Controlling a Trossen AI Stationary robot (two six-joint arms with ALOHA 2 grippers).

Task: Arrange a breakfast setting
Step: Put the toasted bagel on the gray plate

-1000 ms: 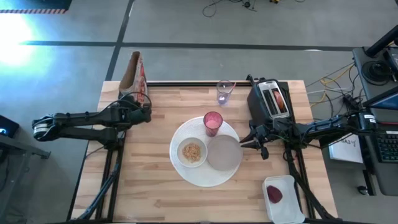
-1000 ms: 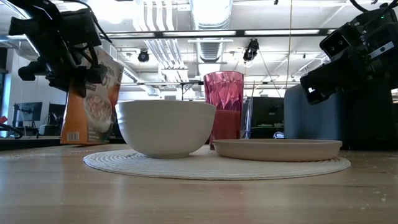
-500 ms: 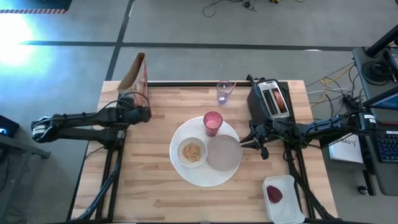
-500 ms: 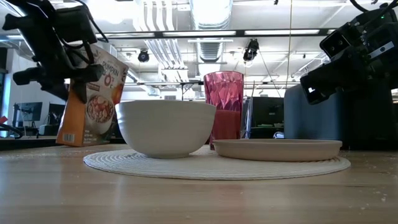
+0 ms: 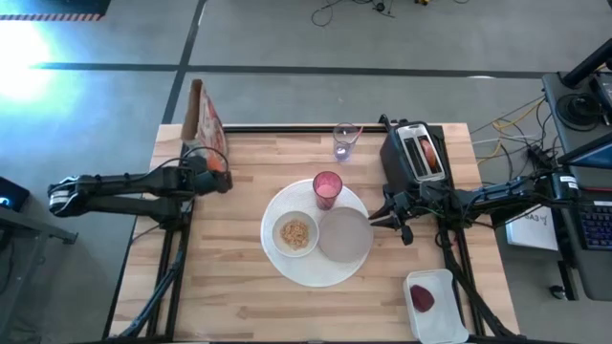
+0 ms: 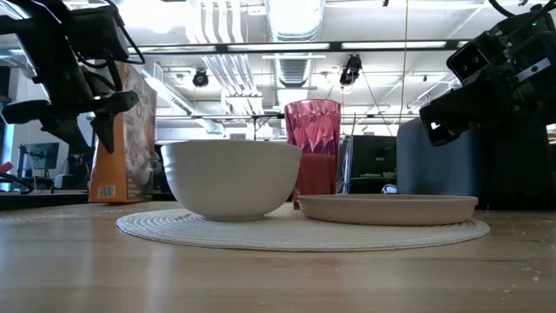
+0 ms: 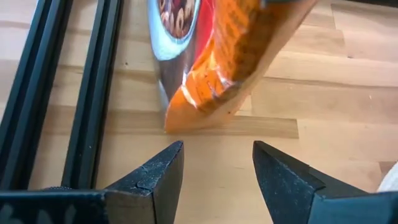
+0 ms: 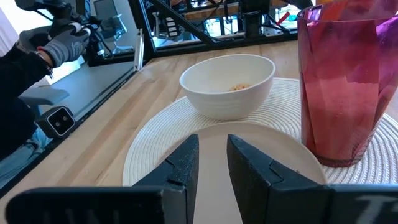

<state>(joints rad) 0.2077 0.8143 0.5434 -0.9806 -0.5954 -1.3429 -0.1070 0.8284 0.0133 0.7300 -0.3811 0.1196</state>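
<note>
Cereal box [image 5: 204,122] now upright, L gripper [image 7: 217,163] off.

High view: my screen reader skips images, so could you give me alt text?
A big round white placemat at mid-table holds a small white bowl, a small pale round plate and a pink cup. The left gripper, jaws open, sits by a cereal box.
</note>
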